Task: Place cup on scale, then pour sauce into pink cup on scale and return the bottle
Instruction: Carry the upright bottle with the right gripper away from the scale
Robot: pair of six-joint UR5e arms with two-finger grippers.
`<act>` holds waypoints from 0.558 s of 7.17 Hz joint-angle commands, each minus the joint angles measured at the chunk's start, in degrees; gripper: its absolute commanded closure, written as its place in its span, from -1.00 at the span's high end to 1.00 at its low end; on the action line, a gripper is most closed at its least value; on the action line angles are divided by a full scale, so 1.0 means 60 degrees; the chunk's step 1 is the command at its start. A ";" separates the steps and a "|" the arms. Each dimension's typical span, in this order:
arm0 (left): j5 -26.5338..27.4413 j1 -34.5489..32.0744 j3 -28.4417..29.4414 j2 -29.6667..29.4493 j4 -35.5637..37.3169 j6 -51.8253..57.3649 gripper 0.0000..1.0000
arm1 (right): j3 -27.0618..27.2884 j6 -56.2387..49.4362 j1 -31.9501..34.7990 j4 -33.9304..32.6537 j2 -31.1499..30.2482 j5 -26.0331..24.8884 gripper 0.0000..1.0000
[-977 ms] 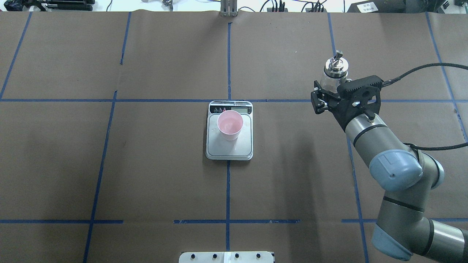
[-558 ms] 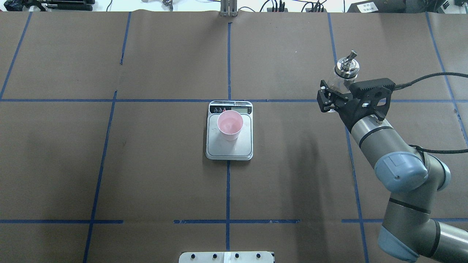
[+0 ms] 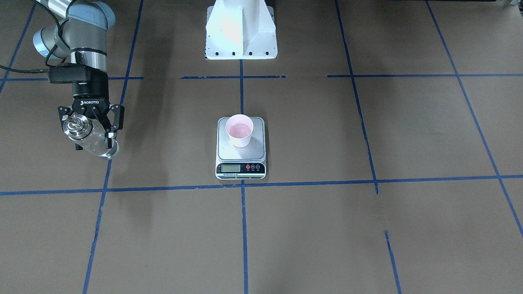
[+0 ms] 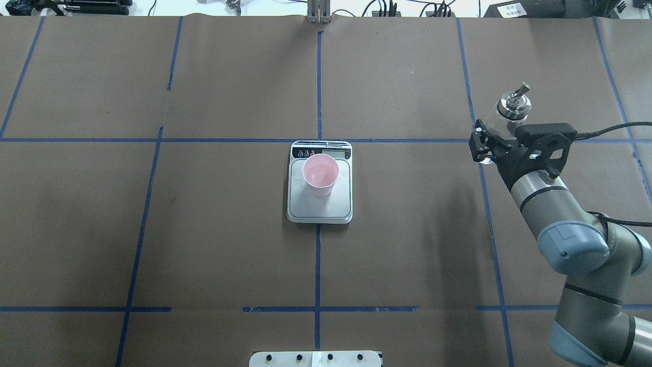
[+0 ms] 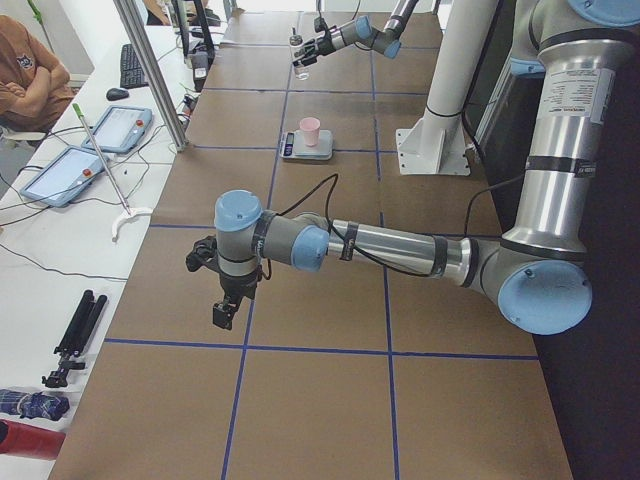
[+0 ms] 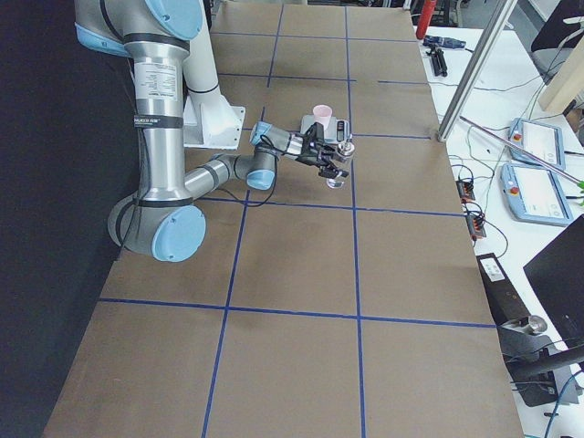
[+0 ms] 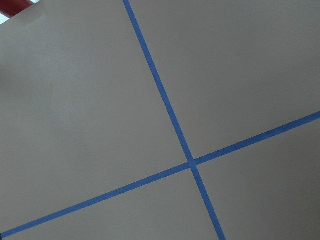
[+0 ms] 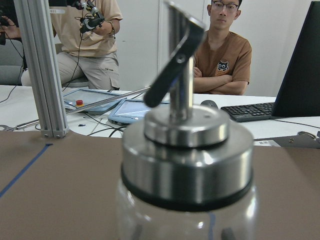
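Observation:
The pink cup (image 4: 320, 175) stands upright on the silver platform of the scale (image 4: 319, 209) at the table's middle, also as cup (image 3: 240, 130) on scale (image 3: 241, 157). My right gripper (image 4: 491, 145) is shut on the glass body of the bottle (image 4: 511, 109), held upright well to the right of the scale; whether its base touches the table I cannot tell. The bottle's metal collar (image 8: 187, 160) and spout (image 8: 175, 55) fill the right wrist view. The sauce is too clear to make out. My left gripper (image 5: 225, 300) shows only in the exterior left view, open and empty.
The white robot base (image 3: 241, 30) sits at the table's near edge. Blue tape lines (image 7: 165, 107) cross the brown table cover. An aluminium post (image 8: 40, 65), tablets, a keyboard and seated people lie beyond the table's far edge.
My right arm has carried the bottle further right and slightly toward the robot, away from the scale. The cup and scale have not moved.

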 commanded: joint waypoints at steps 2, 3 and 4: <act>0.0000 0.0000 -0.0080 0.0014 0.0003 -0.0016 1.00 | -0.0392 0.0603 -0.0029 -0.0010 -0.0248 0.0022 -1.00; 0.0015 0.0000 -0.0066 0.0014 0.0003 -0.0016 1.00 | -0.0493 0.0603 -0.0030 -0.0010 -0.0248 0.0080 -1.00; 0.0015 0.0000 -0.0065 0.0014 0.0003 -0.0016 1.00 | -0.0538 0.0603 -0.0030 -0.0010 -0.0234 0.0240 -1.00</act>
